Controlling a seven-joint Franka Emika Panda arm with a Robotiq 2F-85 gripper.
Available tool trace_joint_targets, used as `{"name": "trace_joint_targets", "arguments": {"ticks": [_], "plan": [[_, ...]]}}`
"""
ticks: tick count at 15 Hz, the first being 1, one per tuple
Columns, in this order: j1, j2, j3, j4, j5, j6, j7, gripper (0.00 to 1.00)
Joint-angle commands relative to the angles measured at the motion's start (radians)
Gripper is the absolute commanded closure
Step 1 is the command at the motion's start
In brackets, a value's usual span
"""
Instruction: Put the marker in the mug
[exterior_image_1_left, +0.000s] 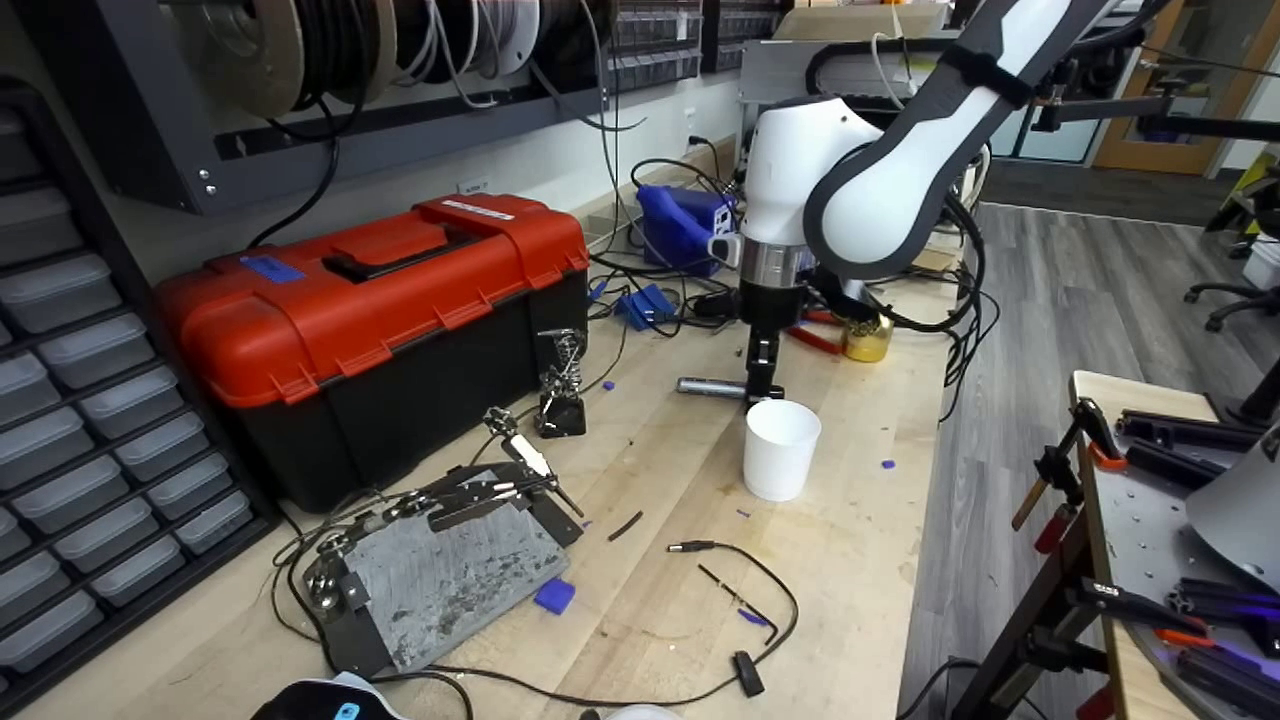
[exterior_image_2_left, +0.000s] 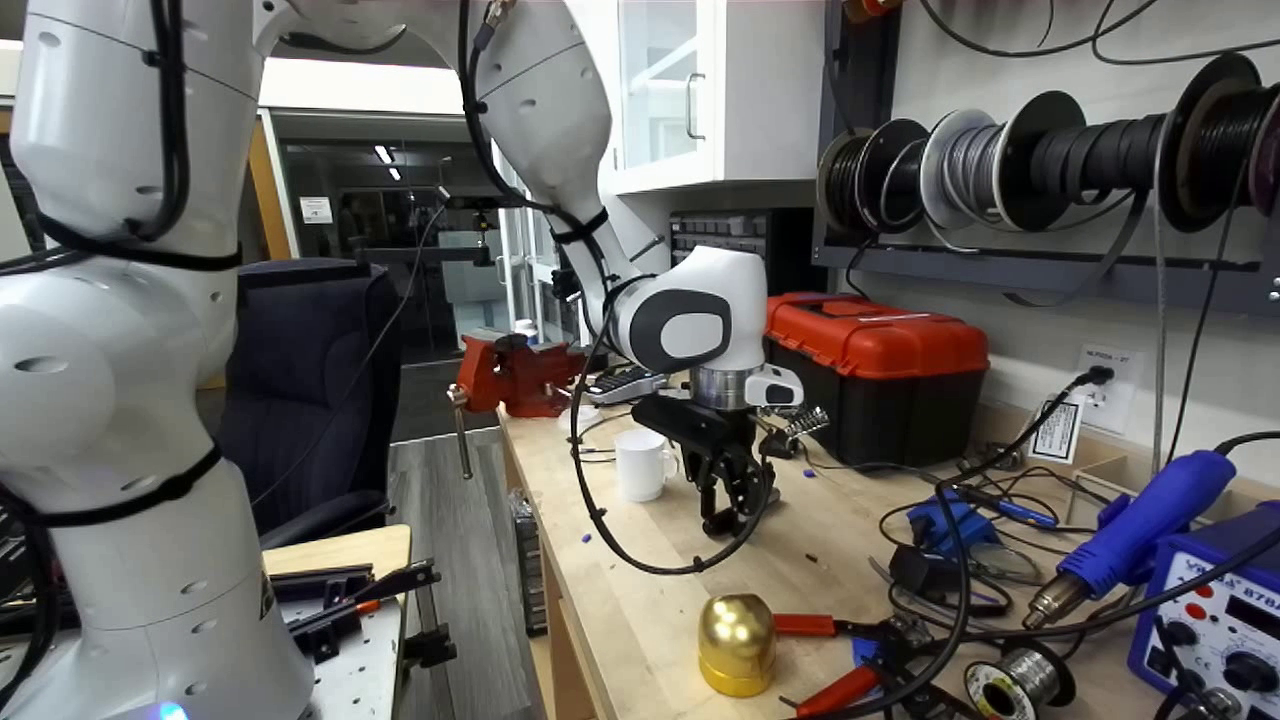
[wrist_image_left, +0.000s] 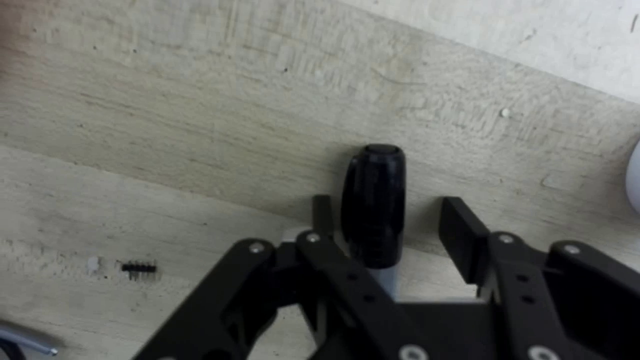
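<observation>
One grey, black-capped marker (wrist_image_left: 375, 207) lies mid-frame, wrist view; the gripper (wrist_image_left: 391, 226) straddles it, jaws partly apart, contact unclear.

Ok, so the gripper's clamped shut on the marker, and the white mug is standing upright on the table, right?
Not shut: the gripper is open, with a gap beside the marker in the wrist view. The white mug does stand upright on the table.

Pincer (wrist_image_left: 390, 225) spread, pointing down; arm (exterior_image_2_left: 555, 110) bent
</observation>
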Motion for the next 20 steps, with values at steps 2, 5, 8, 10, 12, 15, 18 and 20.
{"name": "trace_joint_targets", "arguments": {"ticks": [2,5,8,10,12,15,18,20], "plan": [[-0.021,-0.006,0.020,0.008,0.018,0.002,-0.003,0.78],[-0.028,-0.008,0.027,0.011,0.037,-0.005,-0.010,0.96],[-0.031,-0.017,0.026,0.012,0.051,-0.021,-0.007,0.93],[-0.029,-0.030,0.019,0.010,0.044,-0.026,-0.004,0.93],[-0.030,-0.052,0.016,0.007,0.037,-0.037,-0.004,0.93],[-0.027,-0.091,0.010,0.004,0.025,-0.059,-0.002,0.93],[-0.019,-0.139,0.006,-0.002,0.019,-0.094,0.004,0.93],[-0.017,-0.175,0.006,-0.010,0.022,-0.131,0.001,0.93]]}}
